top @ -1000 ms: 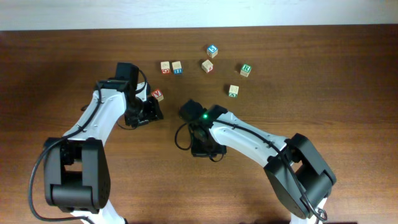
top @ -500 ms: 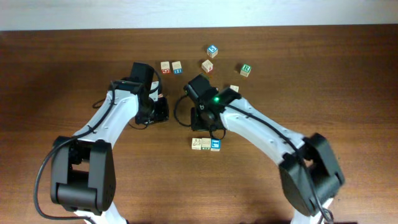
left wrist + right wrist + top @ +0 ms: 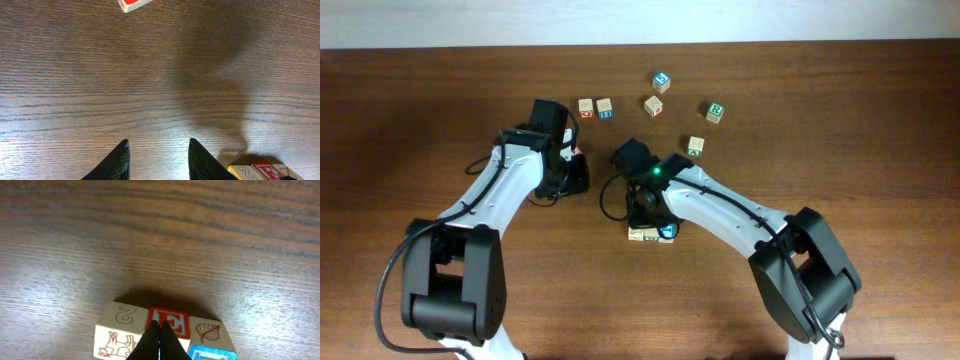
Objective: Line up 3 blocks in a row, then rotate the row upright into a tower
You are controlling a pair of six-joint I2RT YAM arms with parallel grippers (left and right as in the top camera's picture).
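Observation:
Three blocks stand side by side in a row. The left one is a pale tan block (image 3: 117, 332) with a 2 and an animal drawing. The middle one has a red E (image 3: 175, 322). The right one (image 3: 210, 340) has a leaf on top and a blue front. In the overhead view the row (image 3: 665, 234) lies just in front of my right gripper (image 3: 650, 222). My right gripper (image 3: 160, 326) is shut, holds nothing, and its tips lie over the E block's top. My left gripper (image 3: 157, 150) is open over bare wood, left of the row.
A red V cube (image 3: 135, 4) lies just beyond my left gripper. Several more lettered cubes sit toward the table's back: a pair (image 3: 595, 108), one (image 3: 653, 105), one (image 3: 662, 81), and green-lettered ones (image 3: 716, 112) (image 3: 695, 146).
My right gripper pulled back off the row, exposing the three blocks, and has now come forward over them again. My left gripper shifted right and back, then held still.

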